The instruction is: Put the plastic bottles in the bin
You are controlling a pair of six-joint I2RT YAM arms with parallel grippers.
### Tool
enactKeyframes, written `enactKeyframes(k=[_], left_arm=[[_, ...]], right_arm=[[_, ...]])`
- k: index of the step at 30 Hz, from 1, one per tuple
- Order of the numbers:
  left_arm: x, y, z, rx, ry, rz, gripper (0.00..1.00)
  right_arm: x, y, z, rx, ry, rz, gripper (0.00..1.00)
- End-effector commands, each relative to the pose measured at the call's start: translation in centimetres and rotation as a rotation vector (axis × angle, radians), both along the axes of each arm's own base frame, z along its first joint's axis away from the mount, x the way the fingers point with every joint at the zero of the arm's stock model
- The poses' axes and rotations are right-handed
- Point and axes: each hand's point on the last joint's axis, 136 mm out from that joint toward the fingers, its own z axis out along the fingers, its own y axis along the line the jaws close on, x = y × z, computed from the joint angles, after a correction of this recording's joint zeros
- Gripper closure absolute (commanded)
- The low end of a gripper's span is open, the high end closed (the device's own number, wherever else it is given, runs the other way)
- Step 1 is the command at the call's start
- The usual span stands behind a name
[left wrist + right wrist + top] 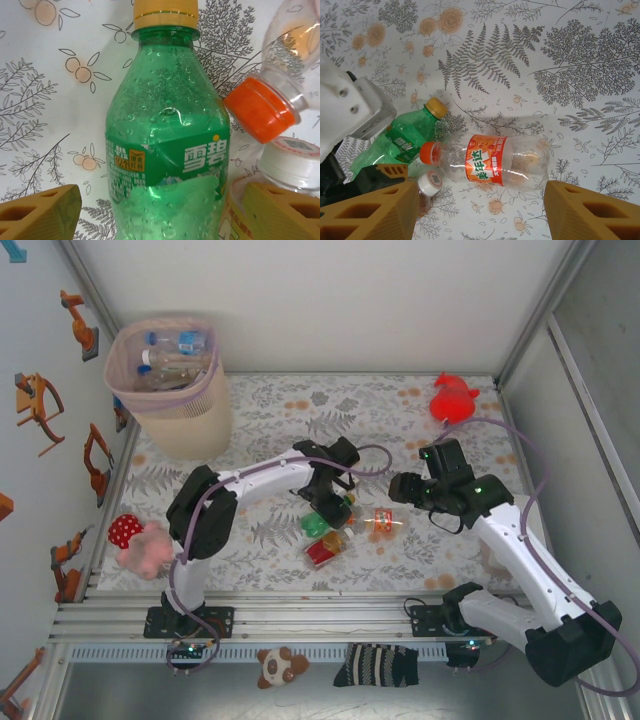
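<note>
Two yellow fingers (40,215) of your left end effector (160,195) stood spread on either side of the green bottle (167,150). They were released, with bare tabletop (60,125) showing between the left finger and the bottle's wall. Nothing was held. That bottle lay on its side straight ahead of the wrist, its long axis pointing away from you and its yellow cap at the far end. The fingers therefore crossed its body at the label, which I judged was the right way round for closing on it.

Just beside its shoulder lay the orange-labelled bottle (490,162), with its orange cap almost touching the green one. A white-capped bottle (429,182) was tucked in close against both.

Your right end effector (480,187) hung over that orange-labelled bottle, also released and empty. From there the bottle lay crosswise, its long axis running from one finger toward the other, cap to the left. In my view that wrist would have needed a turn before it could grip.

All three bottles sat in the middle of the tabletop. The bin (185,425) stood at the far left corner, well apart from them, with several bottles (170,350) already inside. Your left arm was the nearer one to it.
</note>
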Motion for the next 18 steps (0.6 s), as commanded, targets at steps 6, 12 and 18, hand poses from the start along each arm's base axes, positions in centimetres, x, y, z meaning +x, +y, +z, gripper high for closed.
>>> enactKeyframes(k=[6,12,18], left_arm=[[0.0,0.5,-3.2,0.059,0.014,-0.016,0.15],[0.5,0.9,-4.6,0.062,0.026,0.017,0.18],[1.1,1.5,-4.5,0.054,0.016,0.042,0.25]], right_arm=[[-0.3,-0.3,-0.2,-0.007,0.019,-0.003,0.34],[-0.2,-0.3,-0.2,-0.009,0.019,-0.003,0.34],[-0.1,-0.3,-0.3,-0.014,0.019,-0.003,0.34]])
